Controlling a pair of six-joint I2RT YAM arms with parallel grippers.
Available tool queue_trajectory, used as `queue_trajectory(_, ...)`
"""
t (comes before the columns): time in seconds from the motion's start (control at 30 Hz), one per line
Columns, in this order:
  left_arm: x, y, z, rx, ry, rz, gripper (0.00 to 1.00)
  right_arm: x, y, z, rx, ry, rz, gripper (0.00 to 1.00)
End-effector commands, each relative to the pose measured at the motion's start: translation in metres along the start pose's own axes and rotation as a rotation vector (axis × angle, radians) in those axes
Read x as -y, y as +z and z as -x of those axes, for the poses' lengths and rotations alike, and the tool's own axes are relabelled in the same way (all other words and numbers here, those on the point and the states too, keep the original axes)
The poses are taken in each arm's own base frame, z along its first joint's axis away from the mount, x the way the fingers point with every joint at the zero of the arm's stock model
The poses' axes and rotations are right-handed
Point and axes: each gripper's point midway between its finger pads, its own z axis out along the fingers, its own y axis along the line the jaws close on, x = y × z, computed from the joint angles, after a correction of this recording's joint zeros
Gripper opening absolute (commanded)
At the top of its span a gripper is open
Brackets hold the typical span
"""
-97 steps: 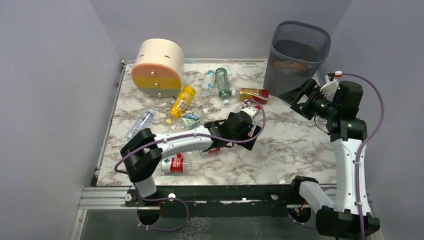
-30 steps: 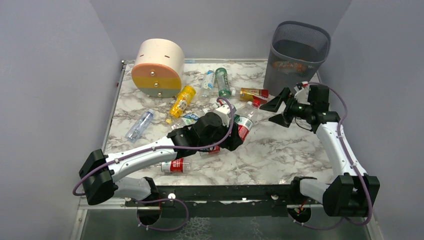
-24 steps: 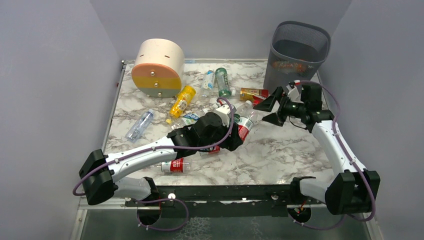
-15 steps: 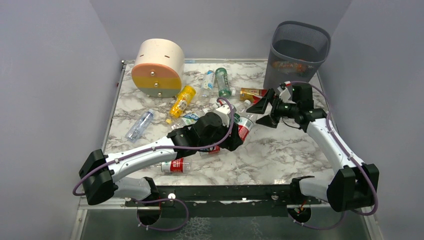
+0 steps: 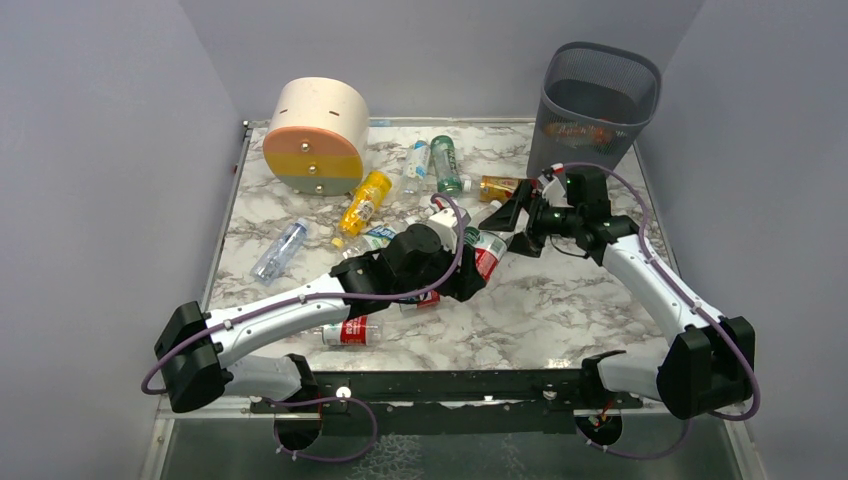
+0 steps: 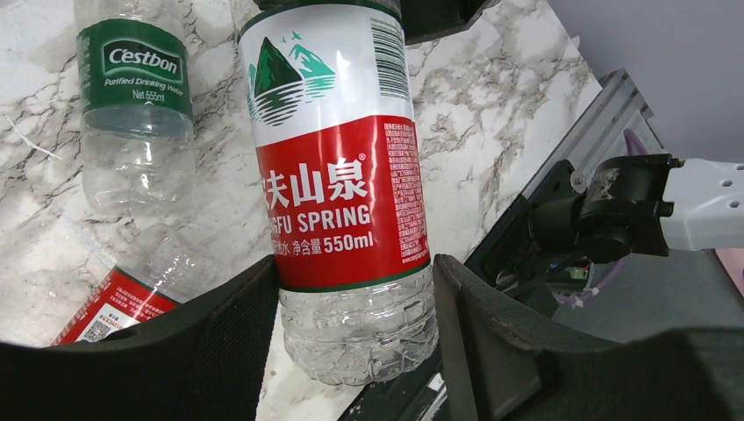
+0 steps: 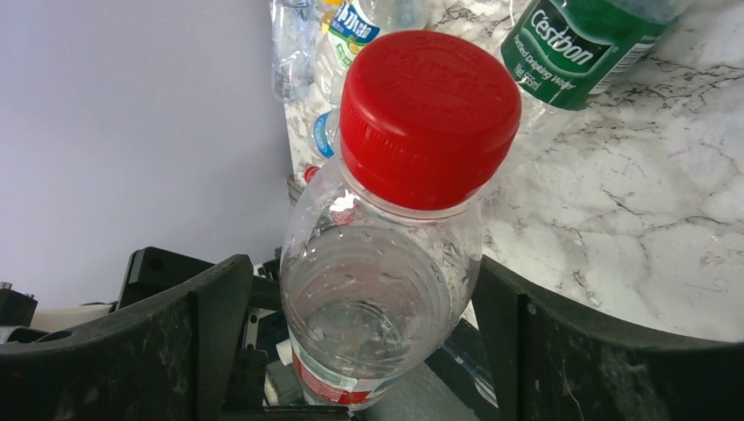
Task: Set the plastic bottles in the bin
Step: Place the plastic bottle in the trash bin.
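Note:
My left gripper is shut on a clear plastic bottle with a red and white label, held above the marble near the table's middle. Its fingers press the bottle's lower body from both sides. My right gripper stands open around that bottle's red-capped end, with a small gap at its left finger. The dark mesh bin stands at the back right, behind the right gripper. Several more bottles lie on the table, among them an orange one and a green one.
A round beige, orange and yellow drawer unit stands at the back left. A green-labelled bottle and a red-labelled bottle lie under and beside the left arm. An orange bottle lies just behind the right gripper. Grey walls close in both sides.
My right arm has come left and down from beside the bin, and its open jaws now straddle the held bottle's capped end. The left arm and its bottle have drawn back to the left.

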Motion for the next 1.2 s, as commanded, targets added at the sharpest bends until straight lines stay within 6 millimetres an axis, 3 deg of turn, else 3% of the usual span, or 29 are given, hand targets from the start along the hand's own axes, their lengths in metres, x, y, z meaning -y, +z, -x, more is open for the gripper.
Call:
queue_trajectory(0.0, 0.012, -0.008, 0.01, 0.033, -0.002, -0.047, 0.56, -0.003, 0.003, 0.009, 0.042, -0.016, -0.001, 0.92)
queue_trajectory(0.3, 0.007, -0.006, 0.003, 0.02, -0.002, -0.035, 0.64, -0.004, 0.002, 0.011, 0.06, -0.023, -0.01, 0.65)
queue_trajectory(0.47, 0.008, -0.008, 0.007, 0.022, -0.001, -0.029, 0.69, -0.004, 0.001, 0.012, 0.067, -0.024, -0.014, 0.59)
queue_trajectory(0.57, 0.011, -0.01, 0.013, 0.021, 0.005, -0.029, 0.77, -0.005, 0.001, 0.014, 0.072, -0.03, -0.019, 0.58)
queue_trajectory(0.63, 0.012, -0.012, 0.016, 0.019, 0.011, -0.025, 0.97, -0.006, -0.001, 0.016, 0.081, -0.037, -0.025, 0.58)
queue_trajectory(0.73, 0.014, -0.02, 0.023, 0.024, 0.016, -0.013, 0.99, -0.009, -0.002, 0.021, 0.093, -0.05, -0.036, 0.58)
queue_trajectory(0.87, 0.027, -0.047, 0.05, 0.079, -0.014, -0.025, 0.99, -0.015, -0.002, 0.029, 0.101, -0.065, -0.043, 0.58)
queue_trajectory(1.03, 0.057, -0.106, 0.101, 0.183, -0.075, -0.093, 0.99, -0.031, -0.003, 0.042, 0.112, -0.087, -0.025, 0.58)
queue_trajectory(1.17, 0.066, -0.132, 0.112, 0.197, -0.079, -0.115, 0.99, -0.049, -0.004, 0.062, 0.146, -0.114, -0.023, 0.58)
